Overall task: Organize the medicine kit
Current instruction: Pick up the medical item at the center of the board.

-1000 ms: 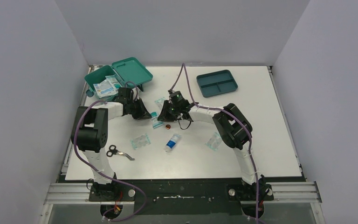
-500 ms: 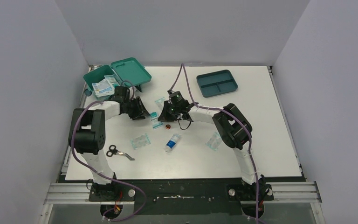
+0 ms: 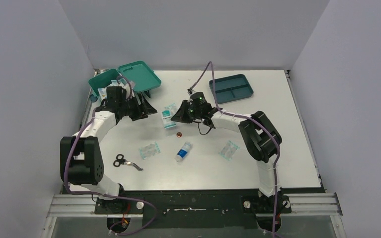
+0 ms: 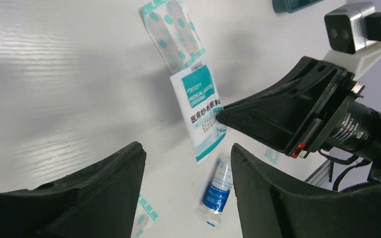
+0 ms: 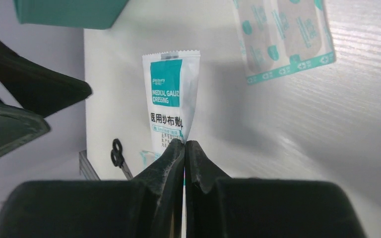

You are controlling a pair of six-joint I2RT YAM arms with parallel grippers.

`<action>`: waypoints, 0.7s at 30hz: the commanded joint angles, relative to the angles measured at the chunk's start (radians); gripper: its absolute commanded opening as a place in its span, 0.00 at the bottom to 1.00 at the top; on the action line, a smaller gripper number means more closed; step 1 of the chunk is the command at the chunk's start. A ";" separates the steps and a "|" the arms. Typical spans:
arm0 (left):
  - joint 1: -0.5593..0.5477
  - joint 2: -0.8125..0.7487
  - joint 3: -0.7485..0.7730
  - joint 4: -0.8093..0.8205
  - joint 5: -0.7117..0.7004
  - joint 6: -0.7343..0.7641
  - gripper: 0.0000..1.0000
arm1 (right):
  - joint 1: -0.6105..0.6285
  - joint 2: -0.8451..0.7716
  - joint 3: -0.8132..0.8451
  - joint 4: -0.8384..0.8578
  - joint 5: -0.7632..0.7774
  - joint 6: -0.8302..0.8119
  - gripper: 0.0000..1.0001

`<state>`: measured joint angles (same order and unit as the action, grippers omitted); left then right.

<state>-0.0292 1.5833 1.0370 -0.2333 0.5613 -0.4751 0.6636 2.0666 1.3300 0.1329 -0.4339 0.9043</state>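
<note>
1. Top external view: the teal-green rectangular plastic medicine kit (image 3: 140,75) sits at the far left corner of the white table (image 3: 287,163). Its hinged lid lies open beside the base, and the left arm crosses over part of the base.
2. The left gripper (image 3: 147,110) hangs just in front of the kit, pointing toward the middle of the table. In the left wrist view its two black fingers (image 4: 104,198) stand well apart with nothing between them.
3. The right gripper (image 3: 174,117) faces the left one, pinched tight on one long edge of a white and teal gauze dressing sachet (image 3: 167,120). In the right wrist view the tips meet on that edge and the sachet (image 5: 171,99) stands out beyond them. It appears lifted off the table, casting a shadow.
4. A clear plaster packet with teal print (image 3: 170,107) lies flat just beyond the sachet.
5. Nearer the arm bases lie a small round reddish-brown item (image 3: 179,134) and a small white bottle with a blue label (image 3: 183,151) on its side. Two more teal-printed packets (image 3: 149,149) (image 3: 228,148) lie either side of the bottle.
6. Metal scissors with black handles (image 3: 126,162) lie toward the near left.
7. A darker blue-teal divided tray (image 3: 231,88) sits at the far side, right of centre and well apart from the kit.
</note>
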 commanded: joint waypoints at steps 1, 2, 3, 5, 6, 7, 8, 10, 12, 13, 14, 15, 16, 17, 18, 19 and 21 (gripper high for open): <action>0.003 -0.051 -0.031 0.051 0.114 -0.029 0.62 | -0.008 -0.122 -0.030 0.125 -0.026 0.044 0.00; 0.003 -0.057 -0.037 0.065 0.131 -0.038 0.62 | -0.010 -0.137 -0.040 0.138 -0.028 0.054 0.00; 0.003 -0.061 -0.043 0.079 0.147 -0.048 0.63 | -0.011 -0.152 -0.050 0.151 -0.028 0.065 0.00; 0.003 -0.068 -0.050 0.099 0.173 -0.062 0.63 | -0.012 -0.177 -0.070 0.178 -0.031 0.087 0.00; 0.003 -0.072 -0.055 0.110 0.184 -0.072 0.64 | -0.012 -0.188 -0.076 0.189 -0.032 0.097 0.00; 0.002 -0.080 -0.062 0.128 0.196 -0.085 0.64 | -0.012 -0.197 -0.081 0.198 -0.034 0.105 0.00; 0.002 -0.086 -0.072 0.151 0.206 -0.103 0.64 | -0.012 -0.205 -0.086 0.208 -0.037 0.113 0.00; 0.002 -0.096 -0.091 0.215 0.239 -0.150 0.63 | -0.012 -0.215 -0.093 0.229 -0.046 0.128 0.00; -0.002 -0.097 -0.102 0.289 0.264 -0.191 0.63 | -0.012 -0.220 -0.096 0.243 -0.056 0.144 0.00; -0.004 -0.097 -0.105 0.310 0.271 -0.206 0.63 | -0.012 -0.222 -0.096 0.248 -0.061 0.151 0.00; -0.007 -0.094 -0.108 0.323 0.276 -0.218 0.63 | -0.012 -0.227 -0.096 0.250 -0.060 0.154 0.00; -0.009 -0.095 -0.111 0.341 0.282 -0.229 0.63 | -0.011 -0.231 -0.095 0.252 -0.060 0.154 0.00; -0.013 -0.095 -0.114 0.356 0.287 -0.241 0.62 | -0.011 -0.235 -0.097 0.250 -0.059 0.154 0.00; -0.016 -0.095 -0.117 0.372 0.291 -0.251 0.60 | -0.009 -0.239 -0.098 0.247 -0.058 0.154 0.00; -0.017 -0.095 -0.118 0.384 0.291 -0.260 0.58 | -0.009 -0.242 -0.098 0.245 -0.056 0.154 0.00; -0.020 -0.095 -0.118 0.394 0.291 -0.269 0.54 | -0.009 -0.243 -0.099 0.243 -0.056 0.154 0.00; -0.026 -0.096 -0.118 0.409 0.289 -0.281 0.49 | -0.006 -0.247 -0.099 0.237 -0.054 0.153 0.00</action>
<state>-0.0429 1.5215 0.9245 0.0605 0.8013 -0.7025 0.6540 1.8866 1.2430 0.3061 -0.4847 1.0492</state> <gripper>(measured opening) 0.531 0.022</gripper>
